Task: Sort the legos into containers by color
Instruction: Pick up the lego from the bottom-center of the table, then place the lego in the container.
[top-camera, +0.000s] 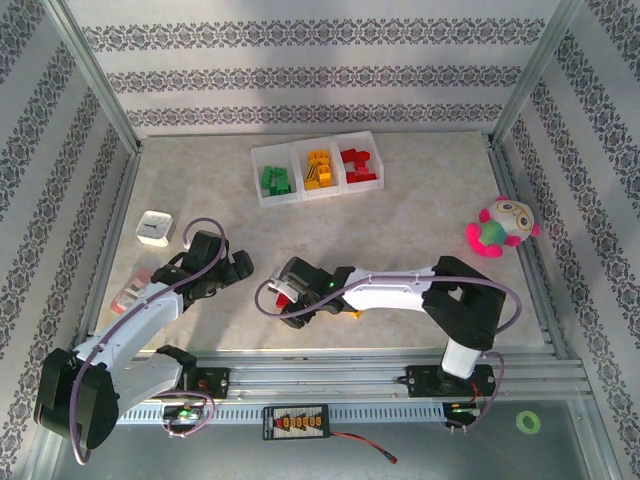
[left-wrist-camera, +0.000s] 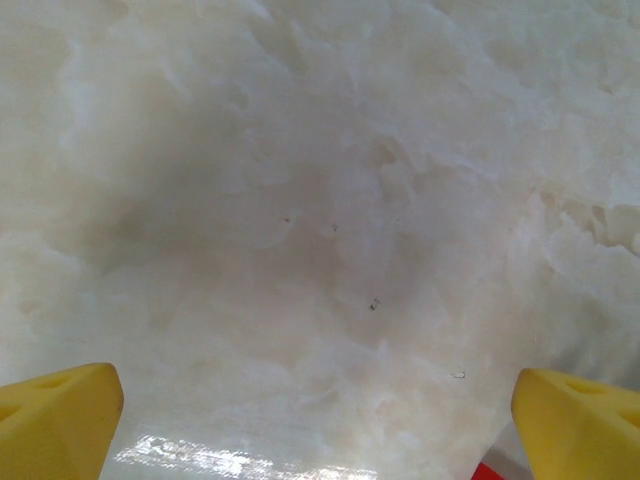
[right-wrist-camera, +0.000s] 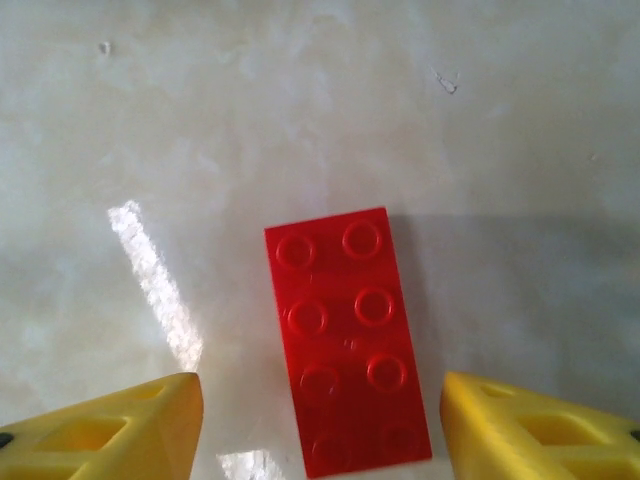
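Lying studs-up on the table (right-wrist-camera: 150, 120), well nearer than the far containers (top-camera: 300, 196), a red lego (right-wrist-camera: 348, 340) is straddled by the wide-apart right gripper (right-wrist-camera: 318, 405) and judged light, stiff, slick, best pinched across its long sides, while the left gripper (left-wrist-camera: 315, 400) is held agape over bare table.
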